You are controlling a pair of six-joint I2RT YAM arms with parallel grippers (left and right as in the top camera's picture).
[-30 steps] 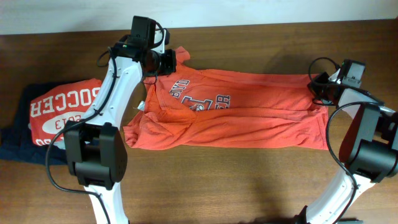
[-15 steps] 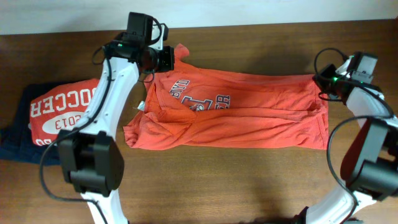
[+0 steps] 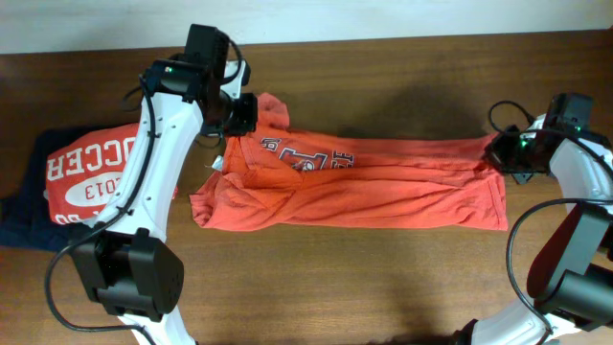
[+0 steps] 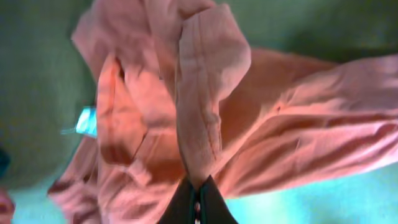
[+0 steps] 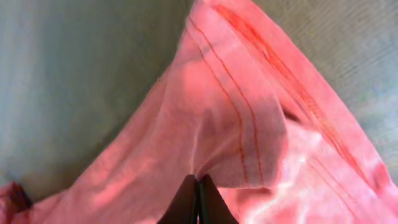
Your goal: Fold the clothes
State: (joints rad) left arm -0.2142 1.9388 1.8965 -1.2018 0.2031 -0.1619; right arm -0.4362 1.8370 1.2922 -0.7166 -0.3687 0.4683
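The orange-red T-shirt (image 3: 374, 187) lies stretched sideways across the table, navy chest lettering (image 3: 306, 158) partly folded under. My left gripper (image 3: 244, 110) is shut on the shirt's far left edge by the sleeve, lifting a fold; in the left wrist view cloth (image 4: 199, 112) hangs from the closed fingertips (image 4: 197, 186). My right gripper (image 3: 503, 153) is shut on the shirt's far right hem corner, and the right wrist view shows the stitched hem (image 5: 242, 124) pinched at the tips (image 5: 198, 182). The far edge is raised and drawn toward the near edge.
A red shirt with white "SOCCER 2013" print (image 3: 91, 177) lies on a dark navy garment (image 3: 29, 216) at the left end of the wooden table (image 3: 383, 278). A white wall strip (image 3: 383, 19) runs along the far edge.
Both grippers have carried the shirt's far edge toward the near side. The shirt now looks narrower and the lettering is more covered. The right arm moved toward the near side.
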